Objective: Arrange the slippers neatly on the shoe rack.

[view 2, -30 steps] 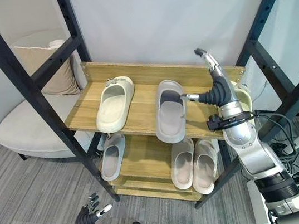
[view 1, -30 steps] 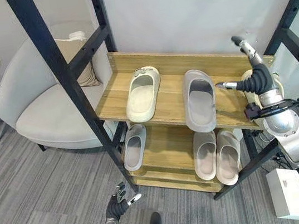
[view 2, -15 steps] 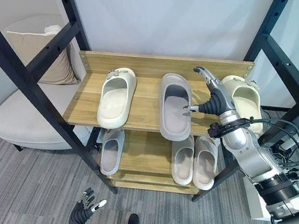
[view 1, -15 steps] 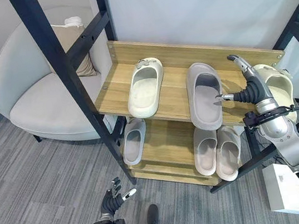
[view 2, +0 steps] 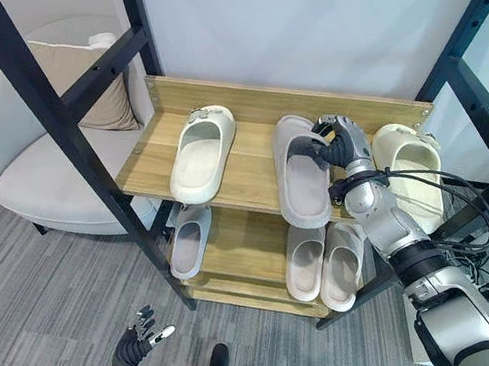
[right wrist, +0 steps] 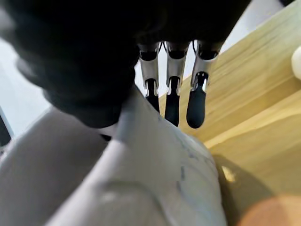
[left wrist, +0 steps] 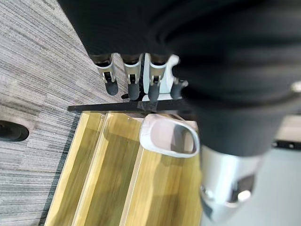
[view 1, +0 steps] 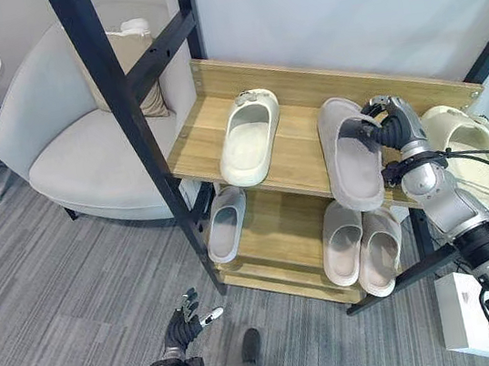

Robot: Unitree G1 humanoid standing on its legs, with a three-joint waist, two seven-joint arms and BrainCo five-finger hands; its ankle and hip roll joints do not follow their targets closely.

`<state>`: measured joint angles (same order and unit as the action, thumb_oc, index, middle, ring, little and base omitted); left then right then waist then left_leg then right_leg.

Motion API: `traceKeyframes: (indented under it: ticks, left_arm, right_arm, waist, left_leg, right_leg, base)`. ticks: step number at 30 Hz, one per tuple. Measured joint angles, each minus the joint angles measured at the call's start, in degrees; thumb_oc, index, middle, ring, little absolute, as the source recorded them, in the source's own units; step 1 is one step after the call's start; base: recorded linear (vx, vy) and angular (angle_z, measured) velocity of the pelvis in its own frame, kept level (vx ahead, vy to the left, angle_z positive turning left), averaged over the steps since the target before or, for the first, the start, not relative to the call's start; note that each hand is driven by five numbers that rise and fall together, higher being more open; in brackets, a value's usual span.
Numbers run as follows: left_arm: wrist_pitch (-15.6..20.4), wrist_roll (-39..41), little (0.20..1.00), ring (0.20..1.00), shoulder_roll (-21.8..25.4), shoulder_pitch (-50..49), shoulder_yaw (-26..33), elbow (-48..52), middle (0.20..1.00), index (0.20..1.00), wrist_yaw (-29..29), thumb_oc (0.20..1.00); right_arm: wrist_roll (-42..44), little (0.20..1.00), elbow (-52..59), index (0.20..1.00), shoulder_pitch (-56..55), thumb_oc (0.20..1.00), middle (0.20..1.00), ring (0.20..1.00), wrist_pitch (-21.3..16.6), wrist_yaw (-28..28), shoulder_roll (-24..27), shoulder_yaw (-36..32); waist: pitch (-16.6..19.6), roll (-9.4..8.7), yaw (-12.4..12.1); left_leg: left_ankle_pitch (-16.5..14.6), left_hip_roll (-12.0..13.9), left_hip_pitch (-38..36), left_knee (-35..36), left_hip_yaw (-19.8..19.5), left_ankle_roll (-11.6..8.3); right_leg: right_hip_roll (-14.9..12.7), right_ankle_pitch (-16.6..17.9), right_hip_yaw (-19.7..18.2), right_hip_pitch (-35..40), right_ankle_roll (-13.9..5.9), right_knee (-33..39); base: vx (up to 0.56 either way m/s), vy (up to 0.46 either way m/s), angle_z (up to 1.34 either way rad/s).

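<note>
Right hand point(view 1: 391, 132) curled round the band of a grey slipper point(view 1: 351, 165) on the top shelf of a wooden shoe rack point(view 1: 295, 89). Fingers point(right wrist: 196, 106) hooked over the band's upper edge from the right, dark tips resting on its grey surface in the right wrist view; thumb tucked in at the opening. Slipper lying toe toward the back board, its heel end overhanging the shelf edge. To its left on the same shelf, well apart, a cream slipper point(view 1: 251, 137), slightly angled. To its right, at the shelf's end, a second cream slipper point(view 1: 462, 154), just beside the forearm. On the lower shelf: one grey slipper point(view 1: 226, 223) at the left, a pale pair point(view 1: 361, 235) side by side at the right. Left hand point(view 1: 185, 317) low over the grey carpet point(view 1: 58, 294), away from the rack, fingers loosely spread, holding nothing. Behind the rack's left post, a light grey armchair point(view 1: 83, 152) with a beige cushion point(view 1: 141, 79).
</note>
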<state>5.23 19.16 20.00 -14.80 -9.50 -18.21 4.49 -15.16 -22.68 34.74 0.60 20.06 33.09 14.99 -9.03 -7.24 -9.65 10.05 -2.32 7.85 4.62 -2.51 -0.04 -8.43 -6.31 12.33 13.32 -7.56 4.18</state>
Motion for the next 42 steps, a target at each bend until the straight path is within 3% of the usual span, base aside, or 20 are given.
traceKeyframes:
  ticks: [3,6,11,13,15,17,18,20,22,25,27,31,35,39,41,42]
  left_arm:
    - [-0.01,-0.01,1.0,1.0,0.02,0.01,0.05,0.05,1.0,1.0,0.01,1.0]
    - [-0.1,-0.04,1.0,1.0,-0.93,0.33,2.11,0.59,1.0,1.0,0.56,1.0]
    - [-0.25,-0.18,1.0,1.0,-2.53,-0.94,3.18,2.94,1.0,1.0,1.9,1.0]
    - [-0.78,-0.3,1.0,1.0,-3.62,-1.39,2.84,2.95,1.0,1.0,1.86,1.0]
    - [-1.02,-0.29,1.0,1.0,-4.54,-1.35,2.64,3.06,1.0,1.0,1.75,1.0]
    - [-1.23,-0.25,1.0,1.0,-4.65,-1.46,2.14,3.33,1.0,1.0,1.7,1.0]
    - [-1.61,-0.06,1.0,1.0,-4.68,-2.16,1.63,3.77,1.0,1.0,1.66,1.0]
    - [-2.16,-0.04,1.0,1.0,-4.83,-2.55,0.47,3.85,1.0,1.0,1.5,1.0]
    - [-2.17,-0.03,1.0,1.0,-5.02,-2.93,0.48,3.86,1.0,1.0,1.16,1.0]
    - [-2.15,-0.03,1.0,1.0,-4.89,-3.2,0.41,3.72,1.0,1.0,0.73,1.0]
    - [-2.03,-0.03,1.0,1.0,-4.88,-2.36,0.42,3.58,1.0,1.0,0.02,1.0]
    - [-1.64,-0.03,1.0,1.0,-3.94,-2.78,0.68,3.07,1.0,1.0,-0.03,1.0]
    - [-0.89,-0.08,1.0,1.0,-3.55,-2.65,0.8,1.74,1.0,1.0,-0.13,1.0]
    - [-0.61,-0.37,1.0,1.0,-3.45,-2.59,1.38,1.1,1.0,1.0,0.19,1.0]
    - [-0.56,-0.59,1.0,1.0,-3.74,-2.72,2.73,1.02,1.0,1.0,1.26,1.0]
    - [-0.54,-0.6,1.0,1.0,-3.44,-2.96,3.06,1.12,1.0,1.0,2.56,1.0]
  right_arm:
    - [-0.69,0.2,3.14,0.2,-2.37,0.2,0.2,0.2,0.43,0.29,0.01,-1.98]
    - [-0.71,0.2,23.75,0.2,-16.18,0.2,0.2,0.2,0.66,1.6,-6.21,-13.99]
    - [0.66,0.2,42.39,0.2,-29.43,0.2,0.2,0.2,-0.97,3.08,-12.17,-19.12]
    - [4.57,0.2,45.46,0.2,-31.37,0.2,0.2,0.2,-2.98,2.76,-13.39,-18.42]
    - [10.2,0.2,47.14,0.2,-33.44,0.2,0.2,0.2,-5.19,1.28,-14.7,-17.45]
    - [18.68,0.2,47.41,0.2,-34.24,0.2,0.2,0.2,-7.35,-1.17,-16.08,-14.94]
    - [30.51,0.2,47.49,0.2,-35.34,0.2,0.2,0.2,-9.3,-5.61,-16.63,-9.56]
    - [39.43,0.2,47.39,0.2,-35.62,0.2,0.2,0.2,-9.56,-11.01,-17.01,-3.06]
    - [46.19,0.2,47.39,0.2,-35.49,0.2,0.2,0.2,-10.25,-14.42,-17.46,0.92]
    - [56.53,0.2,43.85,0.2,-30.59,0.2,0.2,0.2,-9.77,-22.1,-17.27,14.28]
    - [57.98,0.2,41.32,0.2,-29.28,0.2,0.2,0.2,-7.72,-25.65,-17.16,16.7]
    - [57.63,0.2,37.39,0.2,-29.42,0.2,0.2,0.2,-6.29,-28.34,-16.07,15.73]
    - [49.89,0.2,29.91,0.2,-32.72,0.2,0.2,0.2,-5.06,-29.42,-11.99,15.24]
    - [32.18,0.2,23.35,0.2,-39.92,0.2,0.2,0.2,-4.52,-27.29,-10.99,10.11]
    - [22.92,0.2,19.5,0.2,-43.71,0.2,0.2,0.2,-3.35,-23.28,-11.36,5.92]
    - [17.01,0.2,19.77,0.2,-44.61,0.2,0.2,0.2,-3.21,-20.42,-10.47,4.23]
  waist:
    - [-0.09,0.16,0.13]
    - [-0.9,1.61,-0.25]
    - [-0.99,3.77,3.69]
    - [-0.81,4.29,6.07]
    - [-0.36,4.58,6.67]
    - [0.0,5.02,7.08]
    - [0.54,5.43,7.46]
    - [1.1,5.75,7.25]
    - [1.33,5.51,6.31]
    - [1.7,5.08,5.07]
    - [1.99,4.77,4.26]
    - [2.41,5.01,2.35]
    - [2.63,5.48,1.81]
    - [2.6,5.54,1.54]
    - [2.54,5.63,1.58]
    - [2.18,5.71,2.78]
  left_leg:
    - [0.01,-0.04,-0.04,0.0,-0.1,0.0]
    - [0.51,-0.18,-0.23,-0.01,-0.41,0.71]
    - [0.5,0.07,-0.76,0.0,0.03,0.61]
    - [0.25,0.37,-0.86,0.01,0.24,0.12]
    - [-0.03,0.92,-1.11,0.33,1.21,-0.27]
    - [0.03,1.26,-1.06,0.31,1.47,-0.35]
    - [0.13,1.28,-1.04,0.26,1.55,-0.44]
    - [0.4,1.27,-1.01,0.21,1.43,-0.31]
    - [0.89,1.25,-1.05,0.0,1.19,-0.88]
    - [1.11,1.05,-1.03,0.0,-0.23,-1.18]
    - [0.57,1.16,-1.01,0.03,-1.26,-1.16]
    - [0.56,0.97,-0.74,0.37,-1.68,-1.16]
    - [0.57,0.85,0.21,0.37,-1.87,-1.15]
    - [0.67,0.65,0.17,0.35,-2.16,-1.01]
    - [0.84,0.5,0.09,0.35,-2.19,-0.87]
    - [1.04,0.52,0.03,0.17,-2.17,-0.65]
  right_leg:
    - [0.0,0.01,0.1,0.19,0.02,0.16]
    - [-0.1,-0.16,0.09,0.25,0.18,-0.58]
    - [-0.09,-0.31,-0.08,0.31,0.24,-0.77]
    - [0.08,-0.35,-0.8,0.29,0.25,-0.66]
    - [0.28,-0.43,-1.57,0.12,0.39,-0.49]
    - [0.51,-0.37,-1.97,-0.19,0.47,-0.6]
    - [0.63,-0.31,-1.96,-0.2,0.54,-0.75]
    - [0.7,-0.33,-1.77,-0.06,0.56,-0.68]
    - [0.81,-0.4,-1.3,0.23,0.64,-0.69]
    - [1.37,-0.63,0.16,0.88,0.94,-0.75]
    - [1.62,-0.81,0.85,1.32,1.2,-0.77]
    - [1.88,-1.04,1.84,1.43,1.35,-1.15]
    - [2.0,-1.01,3.25,1.26,1.33,-0.99]
    - [1.73,-1.03,3.49,1.39,1.31,-0.97]
    - [1.63,-1.13,3.48,1.51,1.18,-0.84]
    - [1.66,-1.25,3.45,1.42,1.08,-1.04]
  base:
    - [0.01,-0.011,0.05]
    - [0.0,-0.013,0.05]
    - [-0.02,-0.025,-0.05]
    - [0.0,-0.049,-0.13]
    - [-0.03,-0.042,-0.2]
    - [-0.05,-0.043,-0.1]
    - [-0.03,-0.033,-0.02]
    - [-0.03,-0.024,0.08]
    - [-0.04,-0.03,0.12]
    - [-0.03,-0.037,0.2]
    - [-0.01,-0.018,0.31]
    - [-0.01,-0.004,0.14]
    - [-0.01,0.005,0.18]
    - [0.01,0.006,0.03]
    - [-0.03,0.011,-0.04]
    - [-0.08,0.024,-0.02]
